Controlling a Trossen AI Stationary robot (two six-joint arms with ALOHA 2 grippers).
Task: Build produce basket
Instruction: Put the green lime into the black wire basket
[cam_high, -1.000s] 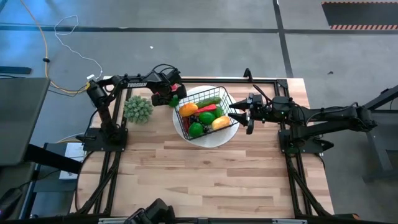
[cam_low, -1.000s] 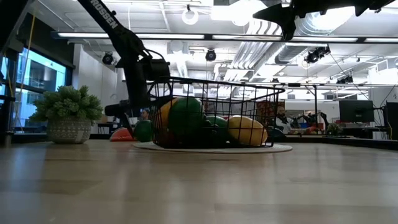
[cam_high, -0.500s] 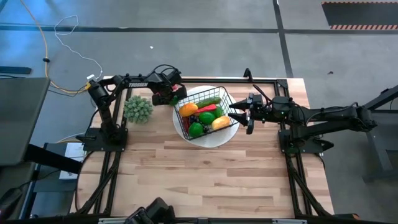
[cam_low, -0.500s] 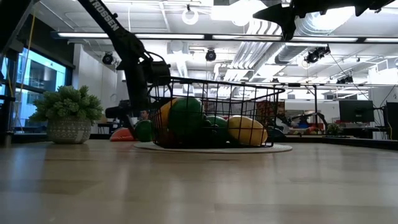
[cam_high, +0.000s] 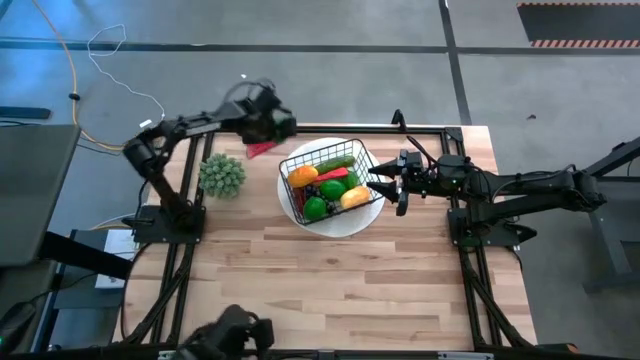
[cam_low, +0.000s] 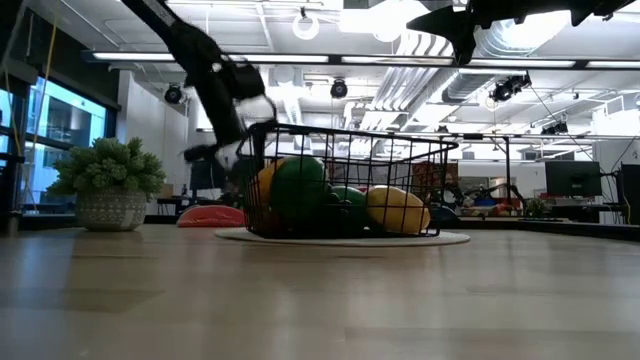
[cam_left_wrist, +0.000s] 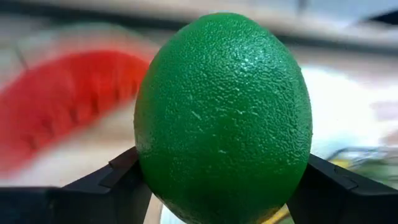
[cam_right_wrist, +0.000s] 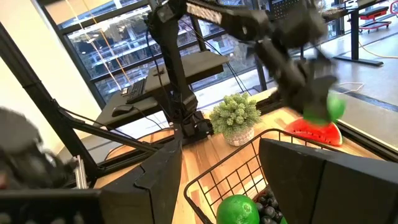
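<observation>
**A lime is on its way to the basket**

The black wire basket (cam_high: 328, 182) sits on a round white plate (cam_high: 345, 225) in the far middle of the table. It already holds produce: a yellow fruit (cam_high: 354, 197), 2 green limes (cam_high: 324, 198), an orange fruit (cam_high: 303, 174), a red pepper (cam_high: 336, 174) and a cucumber (cam_high: 335, 161).

To its right, the right gripper (cam_high: 381, 180) waits beside the rim, jaws partly apart and holding nothing.

Far left of the basket, the left gripper (cam_high: 268, 120) is up in the air and squeezes a green lime (cam_left_wrist: 222, 118) between its 2 fingers (cam_left_wrist: 112, 180). The step looks like carrying this lime over. Next it likely needs to go right, over the rim, then let go.

A red watermelon slice (cam_high: 261, 149) lies on the table under that gripper, not packed yet.

The left arm is blurred, and from above its own body hides the lime. The potted plant (cam_high: 221, 175) stands left.
</observation>
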